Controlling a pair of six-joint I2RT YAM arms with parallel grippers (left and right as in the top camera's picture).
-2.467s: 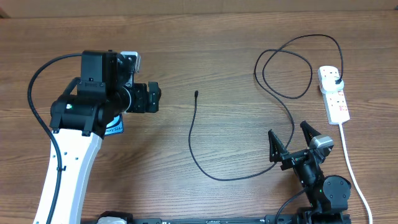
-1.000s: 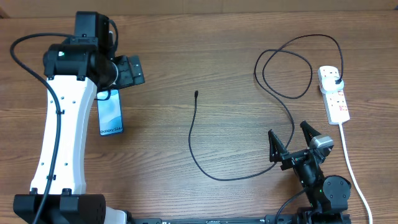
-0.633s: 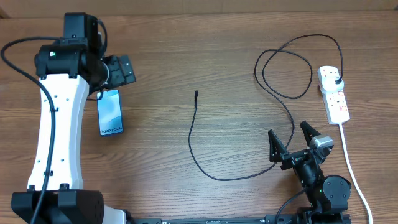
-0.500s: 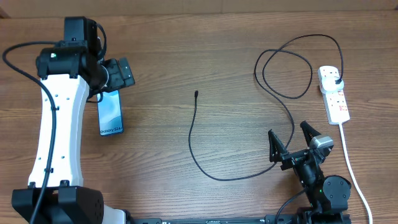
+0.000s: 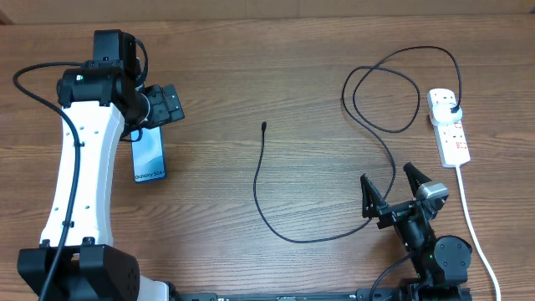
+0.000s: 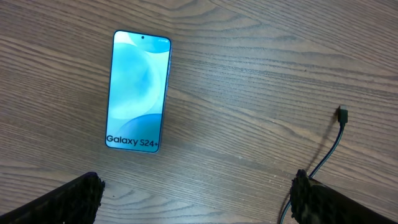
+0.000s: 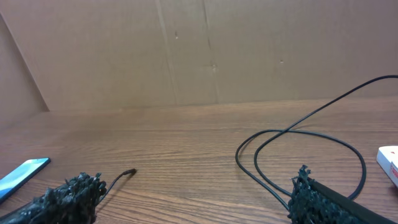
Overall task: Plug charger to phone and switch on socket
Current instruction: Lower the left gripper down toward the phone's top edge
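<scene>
Phone [image 5: 149,155] flat at the left, charger tip [image 5: 263,127] well apart from it.
Your left gripper [image 5: 167,104], by the phone's top edge, and right gripper [image 5: 386,172] stood wide open, empty; pinching the charger just behind that tip would have steered it best.

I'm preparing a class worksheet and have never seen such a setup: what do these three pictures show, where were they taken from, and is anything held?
Two robot arms work at a wooden table. One picture looks down from above; the other two come from a camera on each wrist, so the dark shapes at their bottom corners are that arm's own fingers. The left claw hovers open over a phone lying screen up. The right claw sits open near the cable. A black charger cable runs from a white power strip, its free tip lying loose mid-table. Nothing is held.
</scene>
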